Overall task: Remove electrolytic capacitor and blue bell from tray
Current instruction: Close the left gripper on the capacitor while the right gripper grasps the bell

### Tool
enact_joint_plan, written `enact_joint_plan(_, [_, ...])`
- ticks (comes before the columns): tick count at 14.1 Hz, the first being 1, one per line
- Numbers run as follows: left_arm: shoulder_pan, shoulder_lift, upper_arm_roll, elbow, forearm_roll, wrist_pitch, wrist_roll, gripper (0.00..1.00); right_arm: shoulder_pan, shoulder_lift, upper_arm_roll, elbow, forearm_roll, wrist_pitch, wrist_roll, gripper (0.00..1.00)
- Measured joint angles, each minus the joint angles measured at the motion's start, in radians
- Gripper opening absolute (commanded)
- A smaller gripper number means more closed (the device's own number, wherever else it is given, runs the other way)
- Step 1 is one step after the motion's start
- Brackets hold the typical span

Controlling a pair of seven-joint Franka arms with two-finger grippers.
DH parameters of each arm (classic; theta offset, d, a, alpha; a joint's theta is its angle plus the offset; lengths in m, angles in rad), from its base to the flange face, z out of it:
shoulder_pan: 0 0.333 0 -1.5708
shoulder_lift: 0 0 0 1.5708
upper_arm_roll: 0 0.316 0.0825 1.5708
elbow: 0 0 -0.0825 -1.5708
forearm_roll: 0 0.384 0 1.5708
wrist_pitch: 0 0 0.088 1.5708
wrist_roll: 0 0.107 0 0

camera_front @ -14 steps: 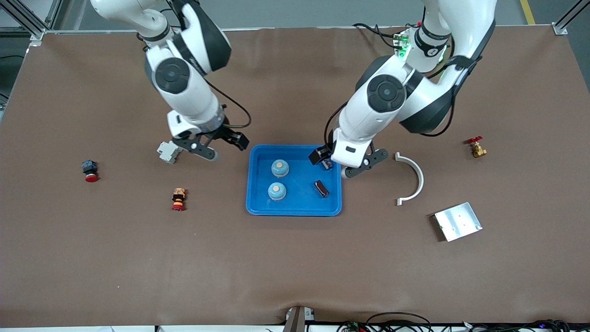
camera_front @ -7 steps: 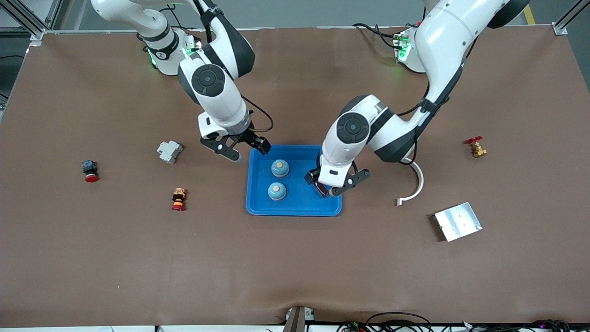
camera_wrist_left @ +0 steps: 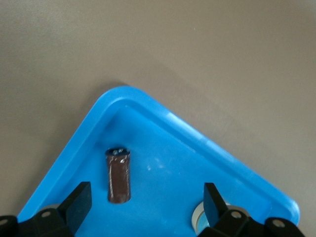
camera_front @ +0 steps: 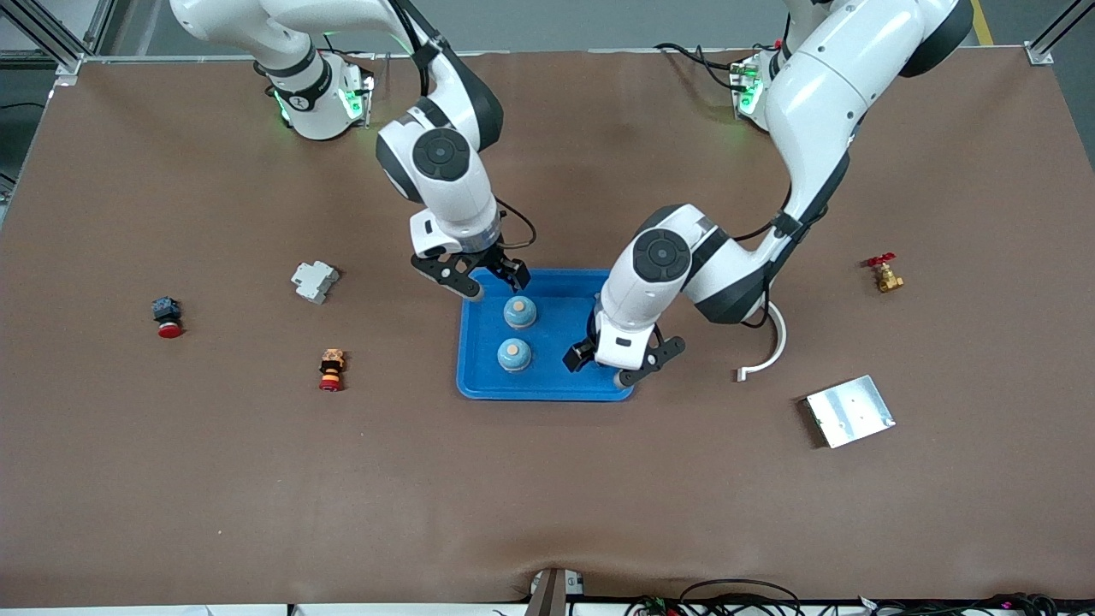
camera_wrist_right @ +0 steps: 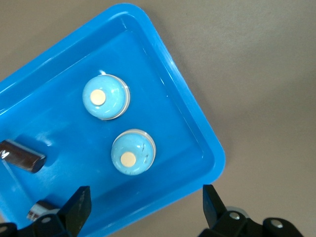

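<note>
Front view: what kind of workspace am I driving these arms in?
Probably a robotics lab bench: a brown-covered table framed by aluminium rails, with loose industrial parts like a brass valve with a red handle and a grey metal plate.

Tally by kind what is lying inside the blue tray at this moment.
bells: 2
capacitors: 2
Total: 4

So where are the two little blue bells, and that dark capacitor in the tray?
Bell nearer the front camera (camera_front: 514, 354), front view, on its domed top.
Bell farther from the front camera (camera_front: 519, 311), front view, on its domed top.
Capacitor (camera_wrist_left: 119, 176), left wrist view, middle of its dark body.
</note>
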Motion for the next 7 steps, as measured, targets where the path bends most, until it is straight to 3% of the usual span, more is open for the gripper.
enact_joint_plan(5, [-0.099, 0.056, 0.125, 0.053, 0.0, 0.005, -0.073, 1.0, 0.008, 0.068, -0.001, 0.002, -0.023, 0.093, 0.051, 1.0])
enact_joint_plan(7, [-0.133, 0.072, 0.141, 0.062, 0.0, 0.005, -0.116, 1.0, 0.008, 0.102, -0.002, 0.009, -0.023, 0.14, 0.068, 1.0])
